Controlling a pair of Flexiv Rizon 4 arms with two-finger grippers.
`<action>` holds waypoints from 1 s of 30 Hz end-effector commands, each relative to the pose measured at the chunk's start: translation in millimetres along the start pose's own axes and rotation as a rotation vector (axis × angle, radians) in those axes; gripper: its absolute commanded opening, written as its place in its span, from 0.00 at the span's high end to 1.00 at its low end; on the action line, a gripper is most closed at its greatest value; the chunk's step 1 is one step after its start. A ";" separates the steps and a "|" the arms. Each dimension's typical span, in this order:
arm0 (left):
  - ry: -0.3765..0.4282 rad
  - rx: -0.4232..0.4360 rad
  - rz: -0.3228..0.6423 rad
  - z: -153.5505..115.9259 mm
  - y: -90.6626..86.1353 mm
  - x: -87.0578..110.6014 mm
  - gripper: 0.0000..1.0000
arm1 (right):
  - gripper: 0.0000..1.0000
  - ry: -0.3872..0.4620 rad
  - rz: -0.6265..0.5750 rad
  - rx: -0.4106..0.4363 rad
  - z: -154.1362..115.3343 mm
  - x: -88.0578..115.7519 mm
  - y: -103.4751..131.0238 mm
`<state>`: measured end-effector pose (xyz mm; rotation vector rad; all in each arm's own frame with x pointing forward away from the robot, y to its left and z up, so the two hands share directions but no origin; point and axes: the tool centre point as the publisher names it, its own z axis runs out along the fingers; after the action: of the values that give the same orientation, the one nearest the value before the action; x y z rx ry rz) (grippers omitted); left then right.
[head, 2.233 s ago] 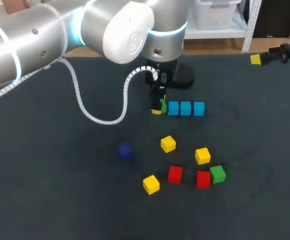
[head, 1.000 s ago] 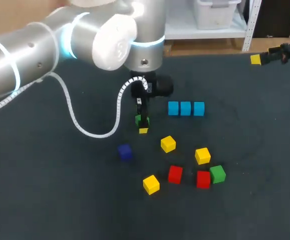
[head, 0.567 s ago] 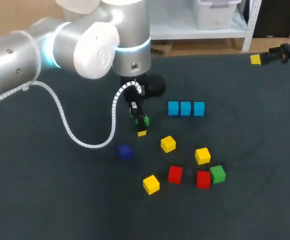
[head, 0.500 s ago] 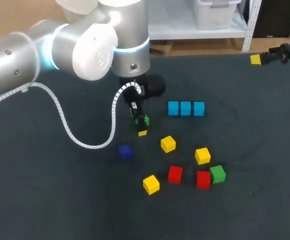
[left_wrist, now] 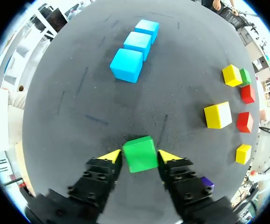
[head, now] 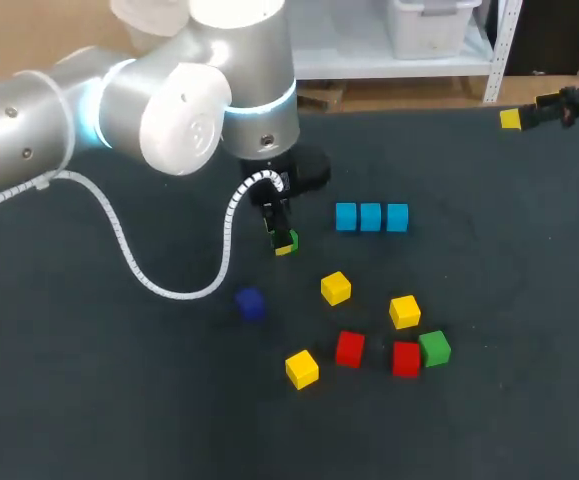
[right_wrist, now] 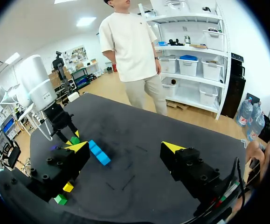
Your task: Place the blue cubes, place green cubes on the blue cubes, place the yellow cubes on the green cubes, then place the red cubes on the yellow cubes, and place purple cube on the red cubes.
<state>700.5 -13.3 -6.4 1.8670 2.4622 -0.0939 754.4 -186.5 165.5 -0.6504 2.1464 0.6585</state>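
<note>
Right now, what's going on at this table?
The left arm holds a green cube in its jaws, just left of the row of three blue cubes; nothing is stacked on them yet. Yellow cubes, red cubes, a second green cube and a purple cube lie loose nearer the robot. The right arm sits at the far right corner, jaws open and empty.

1. The left arm (head: 59, 110) comes in from the left side, bent so that its wrist points straight down over the middle of the desk (head: 89, 400).
2. The left tool (left_wrist: 139, 156) presses both yellow fingertips (left_wrist: 111, 156) against a green cube (left_wrist: 140, 154) from two sides.
3. The right tool (right_wrist: 124, 147) sits by the desk's far right corner, fingers spread wide.
</note>
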 end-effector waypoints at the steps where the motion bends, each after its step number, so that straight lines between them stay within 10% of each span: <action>1: -0.012 0.001 0.015 0.0 -0.1 0.5 1.00 | 0.00 -0.003 -0.001 -0.003 0.4 0.4 -0.6; 14: 0.008 -0.052 0.208 -38.9 4.9 -13.6 1.00 | 0.00 -0.003 -0.001 -0.003 0.4 0.4 -0.6; 30: 0.008 0.009 0.377 -46.2 38.4 -83.2 1.00 | 0.00 -0.003 -0.001 -0.003 0.4 0.4 -0.6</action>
<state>737.6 -63.6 48.5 2.2357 2.0299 -0.0457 754.4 -186.5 165.5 -0.6505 2.1463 0.6585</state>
